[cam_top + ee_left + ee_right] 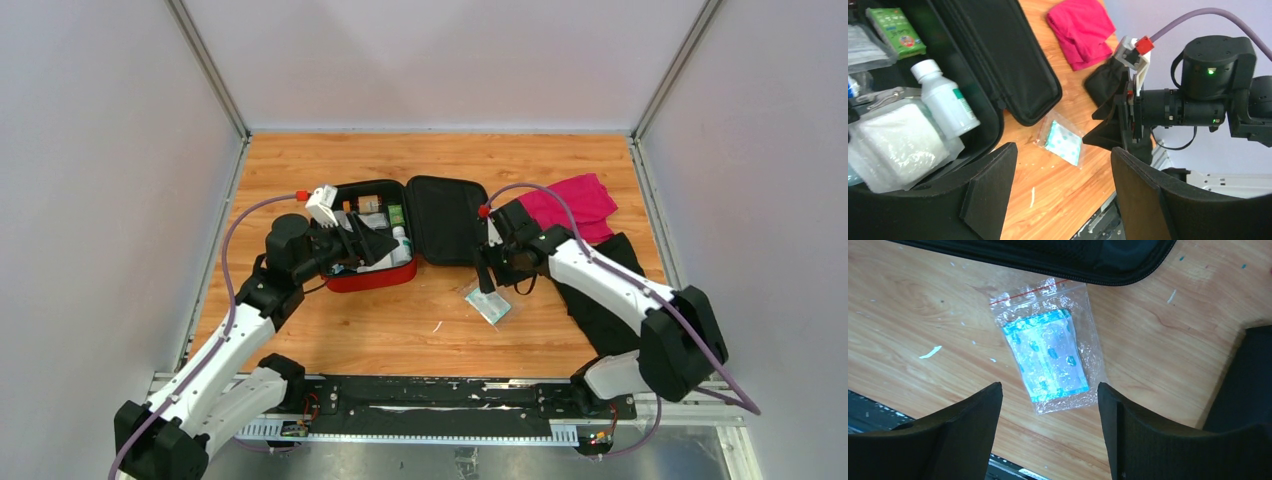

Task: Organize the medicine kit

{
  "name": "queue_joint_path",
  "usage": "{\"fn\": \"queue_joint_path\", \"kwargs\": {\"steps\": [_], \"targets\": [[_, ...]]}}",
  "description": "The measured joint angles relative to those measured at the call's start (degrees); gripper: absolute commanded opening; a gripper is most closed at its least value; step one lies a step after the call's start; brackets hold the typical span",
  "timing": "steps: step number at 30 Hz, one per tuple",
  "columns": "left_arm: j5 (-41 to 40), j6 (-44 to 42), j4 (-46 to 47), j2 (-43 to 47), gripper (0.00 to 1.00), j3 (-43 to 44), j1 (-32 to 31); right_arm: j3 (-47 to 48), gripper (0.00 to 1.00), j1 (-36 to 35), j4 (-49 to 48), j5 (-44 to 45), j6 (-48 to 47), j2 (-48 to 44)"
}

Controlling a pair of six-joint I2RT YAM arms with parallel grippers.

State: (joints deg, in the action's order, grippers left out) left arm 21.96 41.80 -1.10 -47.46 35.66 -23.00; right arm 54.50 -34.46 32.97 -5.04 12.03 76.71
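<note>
Lying open, the medicine kit (372, 278) sits under the widely parted left jaws; the right jaws, equally wide, hover over a packet (489, 306) beside its lid (447, 220).

A robotics lab test cell: wooden table (400, 335) walled by plain white panels (440, 60) on aluminium posts (209, 70).

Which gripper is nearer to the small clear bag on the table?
Right. The right gripper is just above the bag; the left gripper is over the open medicine kit, farther away.
</note>
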Motion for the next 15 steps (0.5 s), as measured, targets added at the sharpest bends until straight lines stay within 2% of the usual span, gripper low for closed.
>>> {"fn": "queue_joint_path", "kwargs": {"steps": [7,15], "targets": [[-1.75,-2.03,-5.33,-0.22,0.74,1.2,0.0,-0.09,0.61,0.0,-0.76,-1.11,-2.49,10.25],[-1.99,-2.43,-6.91,-0.04,0.75,1.2,0.0,-1.9,0.57,0.0,-3.63,-0.46,-3.08,12.76]]}}
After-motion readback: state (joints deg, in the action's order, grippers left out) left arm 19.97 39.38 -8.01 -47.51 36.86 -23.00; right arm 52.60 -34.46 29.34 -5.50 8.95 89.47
